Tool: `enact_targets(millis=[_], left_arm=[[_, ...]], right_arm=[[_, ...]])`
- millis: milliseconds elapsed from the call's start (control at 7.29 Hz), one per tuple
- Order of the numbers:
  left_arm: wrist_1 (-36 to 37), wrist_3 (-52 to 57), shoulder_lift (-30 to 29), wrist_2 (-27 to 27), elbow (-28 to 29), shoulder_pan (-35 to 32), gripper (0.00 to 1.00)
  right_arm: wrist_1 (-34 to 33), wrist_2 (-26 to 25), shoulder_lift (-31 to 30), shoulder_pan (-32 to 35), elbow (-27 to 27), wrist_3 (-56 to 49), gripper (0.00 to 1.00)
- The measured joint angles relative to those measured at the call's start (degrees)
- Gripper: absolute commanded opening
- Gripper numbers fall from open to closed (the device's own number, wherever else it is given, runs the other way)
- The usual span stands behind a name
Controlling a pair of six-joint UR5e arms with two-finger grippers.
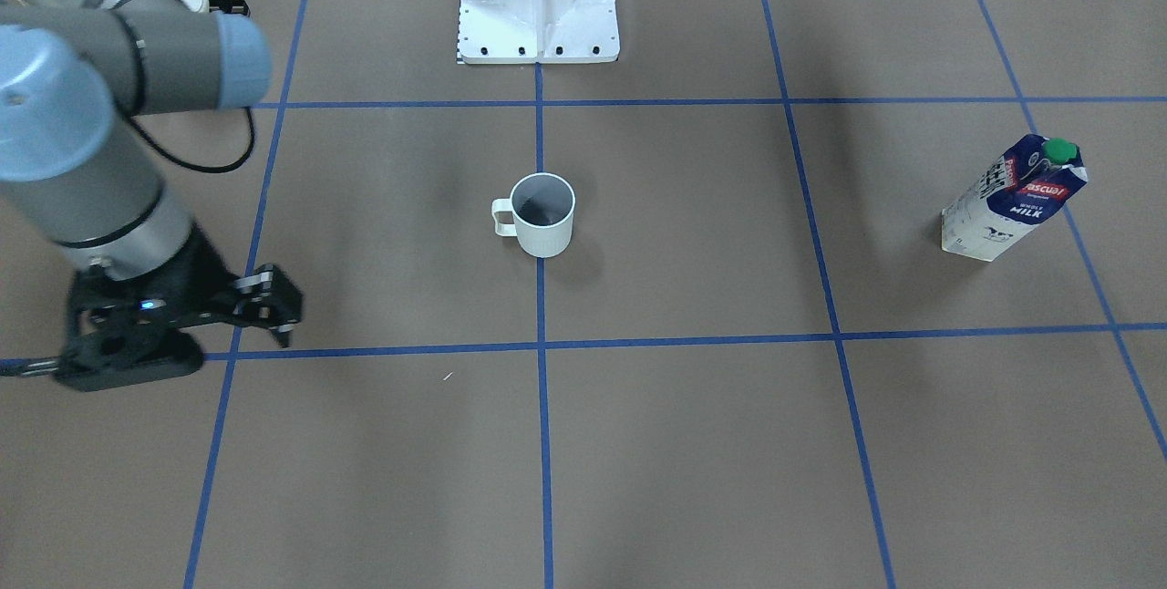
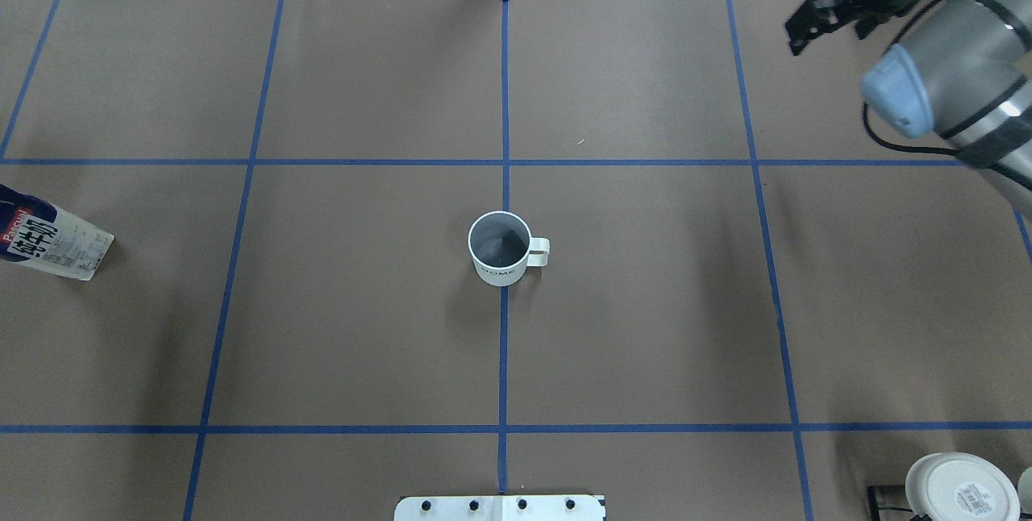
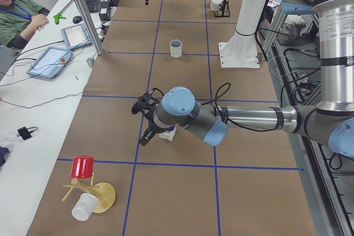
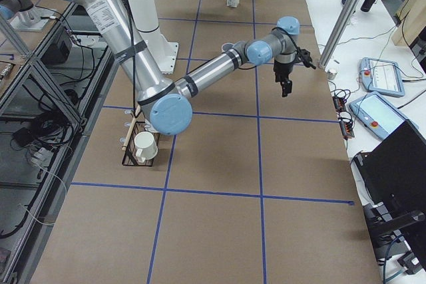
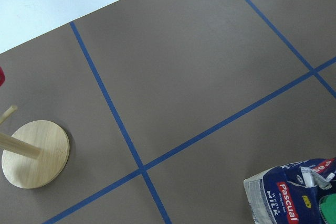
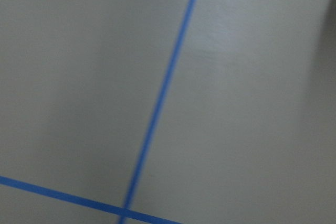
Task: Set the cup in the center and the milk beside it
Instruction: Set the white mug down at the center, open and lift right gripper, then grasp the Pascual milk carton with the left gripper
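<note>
The cup (image 1: pixel 544 213), an off-white mug with a squarish handle and grey inside, stands upright on the central blue tape line; it also shows in the overhead view (image 2: pixel 500 247). The milk (image 1: pixel 1014 199), a dark-blue and white carton with a green cap, stands far off on my left side, at the overhead view's left edge (image 2: pixel 50 240). My right gripper (image 1: pixel 281 314) hovers empty and open, well to the cup's right and apart from it. My left gripper (image 3: pixel 141 123) hangs close beside the milk (image 3: pixel 167 134); I cannot tell if it is open. The left wrist view shows the carton's top (image 5: pixel 291 195).
The white robot base plate (image 1: pixel 538 10) sits behind the cup. A wooden stand (image 5: pixel 34 153) with a red cup (image 3: pixel 83 166) is beyond the milk. A rack with white cups (image 2: pixel 959 489) is at my right rear. An operator (image 3: pixel 22 17) sits at the side table.
</note>
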Motion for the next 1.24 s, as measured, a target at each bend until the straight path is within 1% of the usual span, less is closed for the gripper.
enact_targets(millis=[275,412,549,686,824,961,1098,1235], left_arm=[[1.0,-6.5,-0.9,0.4,-1.3,3.1,0.99],[3.7,-9.1,-1.9,0.7,-2.7,5.0,0.99],[7.0,-10.6,-2.4,0.8,-4.5,6.4,0.99],[8.9,-11.6,-2.5,0.8,-5.8,7.8,0.99],[9.6,-13.0,-2.6,1.0,-6.5,9.6,0.99],[9.9,-15.3,-2.6,1.6,-7.1,11.6,0.98],[9.9,-17.7,-2.4,3.4,-7.8,13.7,0.98],[10.0,-19.4,-2.1,5.6,-8.3,15.5,0.98]], right_arm=[[1.4,1.2,-11.5,9.1,0.0,-14.6,1.0],[3.5,1.9,-17.5,12.8,0.0,-19.1,1.0],[6.3,2.5,-23.4,15.3,-0.1,-22.5,1.0],[8.9,2.7,-28.6,17.4,-0.3,-25.1,1.0],[11.2,2.9,-32.6,18.9,-0.4,-26.4,1.0],[12.7,3.8,-34.8,20.1,-0.4,-26.7,1.0],[12.0,5.7,-35.2,21.7,-0.1,-26.7,1.0],[9.9,7.3,-34.8,23.0,0.6,-26.6,1.0]])
